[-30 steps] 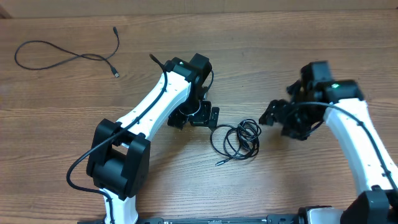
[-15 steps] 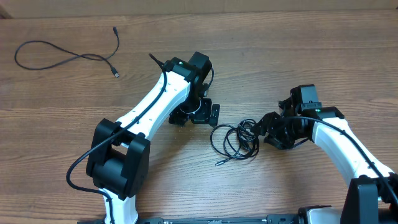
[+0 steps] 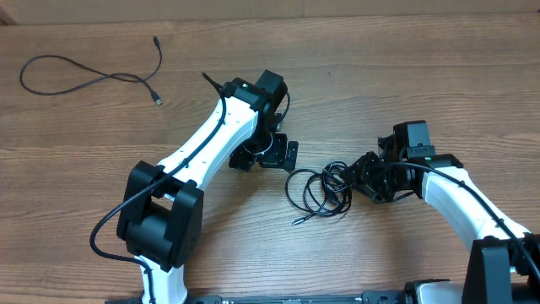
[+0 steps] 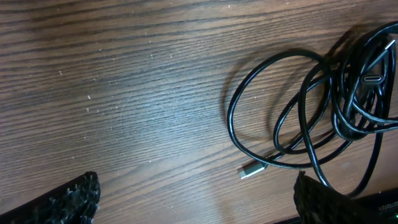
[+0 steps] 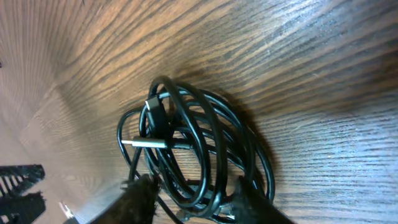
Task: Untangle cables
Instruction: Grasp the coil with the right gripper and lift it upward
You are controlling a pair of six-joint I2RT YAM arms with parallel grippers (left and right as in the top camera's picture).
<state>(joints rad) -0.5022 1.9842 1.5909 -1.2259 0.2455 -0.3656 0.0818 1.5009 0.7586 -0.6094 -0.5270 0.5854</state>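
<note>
A small tangled coil of thin black cables (image 3: 321,190) lies on the wooden table between the two arms. In the right wrist view the coil (image 5: 163,115) fills the centre, and my right gripper (image 5: 193,199) straddles its near strands. Its fingers (image 5: 140,196) are partly closed, with a gap still showing between them. From overhead my right gripper (image 3: 359,176) sits at the coil's right edge. My left gripper (image 3: 266,162) hovers wide open just left of the coil. The left wrist view shows its fingertips (image 4: 68,199) empty, beside the coil (image 4: 341,118) and a silver plug (image 4: 252,169).
A separate long black cable (image 3: 158,100) lies in a wavy strand at the table's far left. The left arm (image 3: 211,135) stretches diagonally across the middle. The table's far edge (image 3: 337,15) runs along the top.
My right arm has dropped and moved left onto the coil's right edge, and its jaws have narrowed around the strands. The left arm and both cables have not moved.
</note>
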